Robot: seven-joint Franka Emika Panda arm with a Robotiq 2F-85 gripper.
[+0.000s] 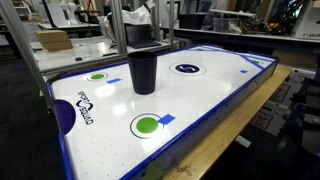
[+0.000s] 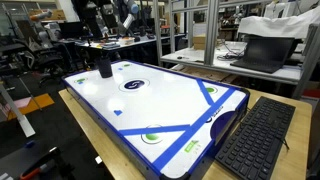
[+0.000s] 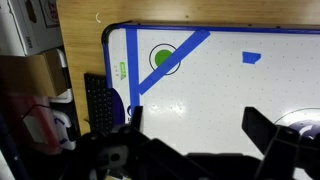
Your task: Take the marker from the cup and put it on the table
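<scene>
Desks, shelves and an open dark laptop point(image 2: 262, 50) fill the workshop room behind the large white air-hockey-style counter point(image 1: 205, 100), which has a raised blue rim, green circles and blue stripes. It rests on a plain wooden bench point(image 3: 200, 12), and a black keyboard point(image 2: 255, 140) lies on the wood beside it. The tall dark navy plastic cup point(image 1: 143, 68) stands upright on the white surface, near 1 green circle point(image 1: 97, 76). Whether a marker is inside, I cannot tell. In the wrist view the black end effector point(image 3: 192, 120) hangs above the counter, its 2 fingers point(image 3: 262, 130) spread wide, gripping and touching nothing.
</scene>
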